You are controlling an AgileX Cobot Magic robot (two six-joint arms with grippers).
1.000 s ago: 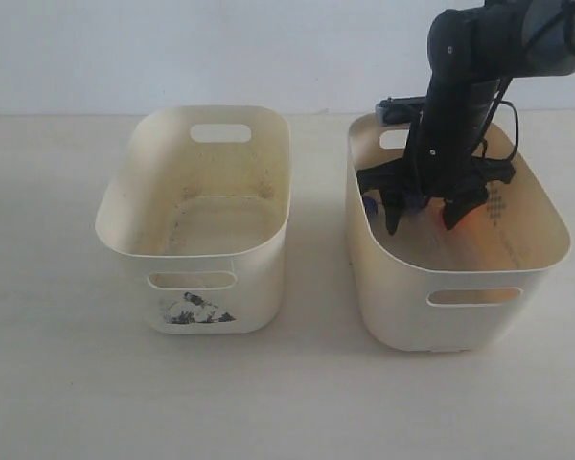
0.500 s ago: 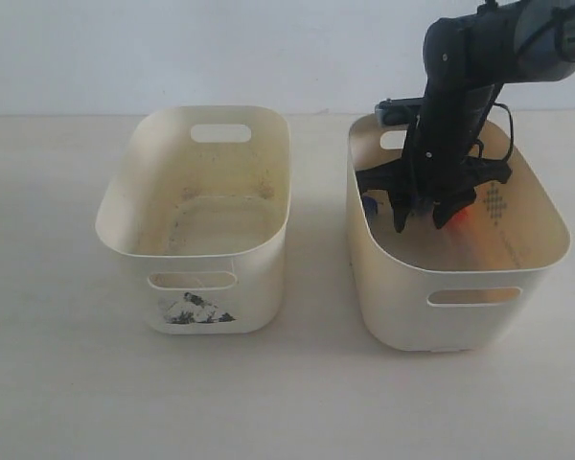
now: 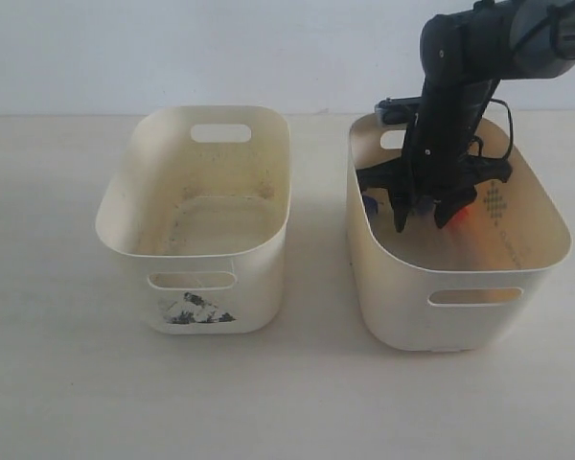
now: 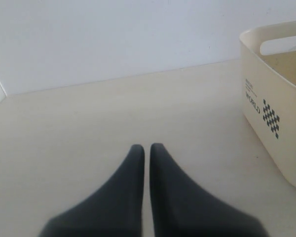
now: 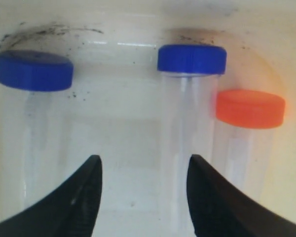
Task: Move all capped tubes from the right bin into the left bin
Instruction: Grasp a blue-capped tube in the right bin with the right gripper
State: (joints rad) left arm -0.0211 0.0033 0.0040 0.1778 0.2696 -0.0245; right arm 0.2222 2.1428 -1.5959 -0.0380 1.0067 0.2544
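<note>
And there was the pale table (image 3: pixel 57 383) filling the lower part of the exterior view, two cream bins side by side on it and well apart from each other. The left bin (image 3: pixel 259 287) sat in the left half of the frame, a torn black-and-white sticker (image 3: pixel 194 310) on its front under the slot handle, and no tube showed inside it. The right bin (image 3: pixel 393 297) sat in the right half, plain-fronted, with a faint dotted diamond mark (image 3: pixel 494 199) on its inner wall. Down from the upper right corner came the dark right arm (image 3: pixel 460 67), reaching over the rim and into that bin! The right gripper (image 3: pixel 422 222) hung inside it with its fingers spread apart and nothing between them, a speck of blue on one side of it and a glow of orange-red on the other. The right wrist view showed the capped tubes (image 5: pixel 187 128) in the right bin: one blue-capped tube (image 5: pixel 191 59) lined up with one finger, an orange-capped tube (image 5: pixel 250 108) just beside it, and a second blue-capped tube (image 5: pixel 34 70) well off on the far side of the gap. The fourth tube was not to be seen. Away from all this, the left gripper (image 4: pixel 147 148) hovered over bare table, fingers pressed together and holding nothing, near a cream bin with a WORLD print (image 4: pixel 271 118); which of the two bins, I could not tell
</note>
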